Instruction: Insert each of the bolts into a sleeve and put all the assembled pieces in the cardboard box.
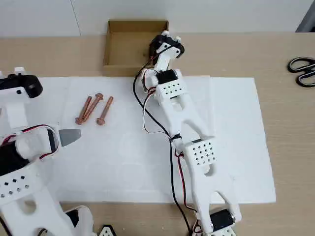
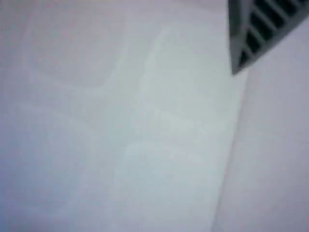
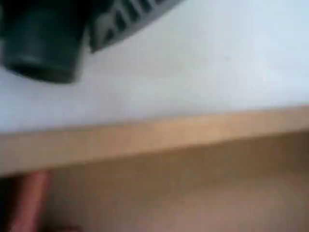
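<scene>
Copper-coloured bolts [image 1: 93, 107], three, with flanged heads and threaded shanks. They lie loose on a white foam-like sheet [image 1: 123, 162], upper left of the high view. Two touch in a narrow V, the third just beside. All bare, none sleeved. Likely grouped there to be near the left arm.

Brown cardboard box [image 1: 138, 22]: open-topped, shallow, top centre, off the sheet on the wooden surface [image 1: 280, 54]. At its right wall sits the right tool [image 1: 168, 42], arm stretched up the frame. Reads as a drop-off pose; wide or narrow, cannot tell.

Right wrist view, close on the box: blurred reddish shape [image 3: 26, 203] at lower left, identity unsure.

Grey-tipped left tool [image 1: 69, 136] is low over the sheet, below the bolts; its opening cannot be told.

Black-handled scissors [image 1: 302, 71] far right, well apart.
</scene>
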`<state>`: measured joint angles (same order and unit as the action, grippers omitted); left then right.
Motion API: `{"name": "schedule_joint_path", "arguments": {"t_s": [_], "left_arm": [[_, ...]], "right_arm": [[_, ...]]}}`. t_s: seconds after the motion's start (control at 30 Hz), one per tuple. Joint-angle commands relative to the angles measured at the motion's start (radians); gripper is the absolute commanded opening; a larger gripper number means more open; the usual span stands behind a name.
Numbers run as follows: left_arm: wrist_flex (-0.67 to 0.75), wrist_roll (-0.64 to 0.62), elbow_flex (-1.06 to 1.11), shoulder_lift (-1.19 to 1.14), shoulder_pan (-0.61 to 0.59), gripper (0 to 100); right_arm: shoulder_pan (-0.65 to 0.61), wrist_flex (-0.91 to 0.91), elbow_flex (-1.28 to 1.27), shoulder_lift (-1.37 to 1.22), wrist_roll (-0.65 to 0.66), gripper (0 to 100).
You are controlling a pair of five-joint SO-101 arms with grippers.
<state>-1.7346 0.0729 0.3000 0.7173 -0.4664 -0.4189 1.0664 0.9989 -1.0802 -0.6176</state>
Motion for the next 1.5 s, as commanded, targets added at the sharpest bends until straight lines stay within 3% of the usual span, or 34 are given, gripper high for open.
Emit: {"name": "schedule_joint_path", "arguments": {"t_s": [0.0, 0.2, 0.53, 0.8, 1.03, 1.2, 1.47], "left_arm": [[-0.017, 0.008, 0.002, 0.014, 0.000, 37], [-0.017, 0.008, 0.001, 0.014, 0.000, 37], [-0.017, 0.008, -0.001, 0.014, 0.002, 37], [-0.017, 0.008, -0.001, 0.014, 0.002, 37], [-0.017, 0.008, -0.001, 0.014, 0.002, 37], [-0.017, 0.044, -0.001, 0.014, 0.002, 37], [-0.017, 0.049, -0.001, 0.014, 0.002, 37]], "right_arm": [[-0.002, -0.019, 0.012, -0.002, 0.061, 1.2], [-0.001, 0.071, 0.058, 0.008, 0.066, 0.4], [-0.002, 0.607, 0.595, 0.067, 0.066, 0.4], [0.077, 0.627, 0.657, 0.074, 0.074, 0.4], [0.101, 0.638, 0.651, 0.148, 0.269, 0.4], [0.094, 0.634, 0.460, 0.357, 0.336, 0.4], [0.101, 0.628, -0.250, 0.779, 0.470, 0.6]]}}
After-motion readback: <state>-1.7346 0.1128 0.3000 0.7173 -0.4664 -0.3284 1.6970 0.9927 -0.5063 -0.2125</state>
